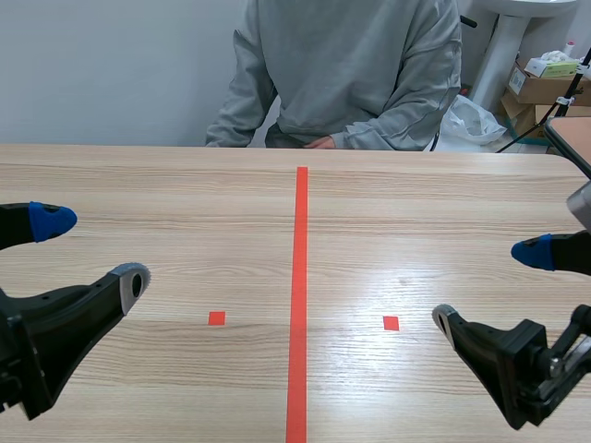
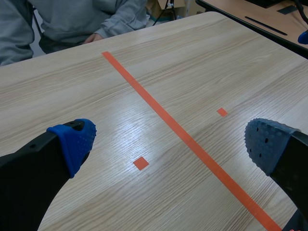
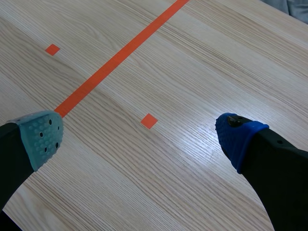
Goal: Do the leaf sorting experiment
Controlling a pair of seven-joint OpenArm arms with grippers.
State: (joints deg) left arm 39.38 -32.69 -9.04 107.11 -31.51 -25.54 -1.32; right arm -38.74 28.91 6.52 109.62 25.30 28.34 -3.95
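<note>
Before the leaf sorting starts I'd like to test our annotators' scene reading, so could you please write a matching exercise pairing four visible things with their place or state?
Column one:
1. left hand
2. person
3. tape line
4. cardboard boxes

Column two:
A. stacked in the background, far right
B. runs down the middle of the table
C. open, holding nothing
D. seated across, in a grey top

Pairs: 1-C; 2-D; 3-B; 4-A

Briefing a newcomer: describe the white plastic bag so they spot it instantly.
Look past the wooden table to the person in grey. The white plastic bag sits beside that person, on the robot's right. Unlike the brown cardboard boxes nearby, it is crumpled and shapeless.
</note>
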